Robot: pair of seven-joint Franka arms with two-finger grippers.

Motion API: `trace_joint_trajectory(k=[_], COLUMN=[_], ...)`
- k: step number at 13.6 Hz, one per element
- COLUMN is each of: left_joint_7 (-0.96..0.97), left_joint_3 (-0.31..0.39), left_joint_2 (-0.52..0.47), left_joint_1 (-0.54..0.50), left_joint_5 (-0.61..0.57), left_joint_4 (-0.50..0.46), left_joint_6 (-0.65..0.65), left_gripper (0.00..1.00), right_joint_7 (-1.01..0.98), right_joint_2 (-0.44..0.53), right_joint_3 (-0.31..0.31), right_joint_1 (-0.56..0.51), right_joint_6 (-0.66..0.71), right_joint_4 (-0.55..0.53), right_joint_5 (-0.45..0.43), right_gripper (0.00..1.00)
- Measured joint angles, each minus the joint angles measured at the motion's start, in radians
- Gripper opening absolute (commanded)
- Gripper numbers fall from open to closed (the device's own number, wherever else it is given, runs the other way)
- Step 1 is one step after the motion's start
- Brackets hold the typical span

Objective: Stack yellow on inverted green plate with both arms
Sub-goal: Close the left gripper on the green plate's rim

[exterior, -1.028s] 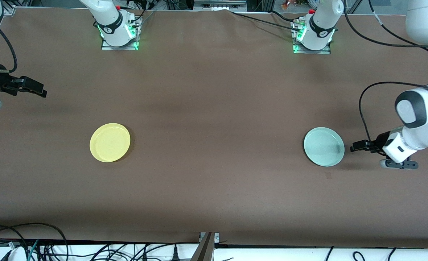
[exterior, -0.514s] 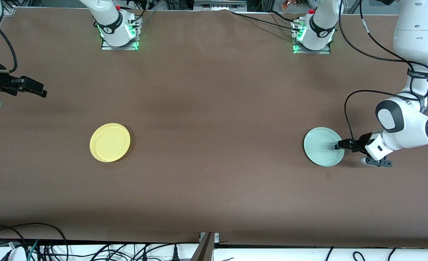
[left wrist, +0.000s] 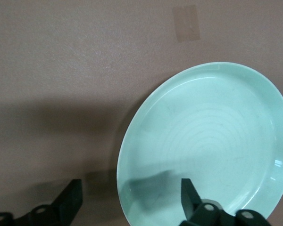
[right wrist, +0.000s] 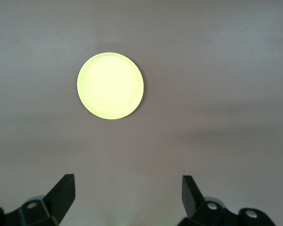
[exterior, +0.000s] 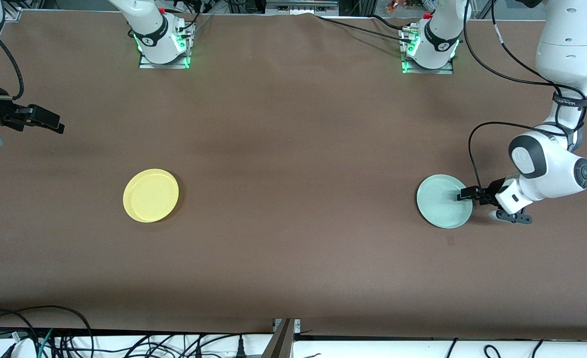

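With spread jaws straddling the rim of the green plate (exterior: pixel 443 201) at the tabletop's left-arm end, the left gripper (exterior: pixel 465 195) needed a deep, square pinch before flipping, while the right gripper (exterior: pixel 49 122) waited spread, well apart from yellow (exterior: pixel 150 195).

A robotics lab: bolted arm bases (exterior: pixel 164 47), loose cables (exterior: pixel 49 338).

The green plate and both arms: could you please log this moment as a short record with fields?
green plate: right way up on the table, toward the left arm's end
yellow plate: flat, toward the right arm's end
left gripper: jaws open, straddling the green plate's rim
right gripper: jaws open, waiting apart from the yellow plate
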State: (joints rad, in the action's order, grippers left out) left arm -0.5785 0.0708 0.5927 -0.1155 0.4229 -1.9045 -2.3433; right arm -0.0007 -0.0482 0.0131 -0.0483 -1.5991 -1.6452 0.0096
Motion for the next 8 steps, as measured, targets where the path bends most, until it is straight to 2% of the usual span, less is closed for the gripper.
trace_joint_trajectory(k=[2, 3, 8], left_joint_7=[-0.002, -0.002, -0.007], left_joint_3=[0.000, 0.000, -0.001], left_joint_2=[0.000, 0.000, -0.002], left_joint_1=[-0.001, -0.001, 0.000], left_joint_5=[0.003, 0.003, 0.003], left_joint_4=[-0.003, -0.003, -0.002], left_joint_6=[-0.005, -0.006, -0.007], left_gripper=[0.13, 0.02, 0.00], right_joint_7=[0.000, 0.000, 0.000], right_joint_2=[0.000, 0.000, 0.000], right_joint_3=[0.000, 0.000, 0.000], right_joint_1=[0.000, 0.000, 0.000], right_joint_6=[0.000, 0.000, 0.000], right_joint_4=[0.000, 0.000, 0.000], right_joint_5=[0.000, 0.000, 0.000], right_gripper=[1.00, 1.00, 1.00])
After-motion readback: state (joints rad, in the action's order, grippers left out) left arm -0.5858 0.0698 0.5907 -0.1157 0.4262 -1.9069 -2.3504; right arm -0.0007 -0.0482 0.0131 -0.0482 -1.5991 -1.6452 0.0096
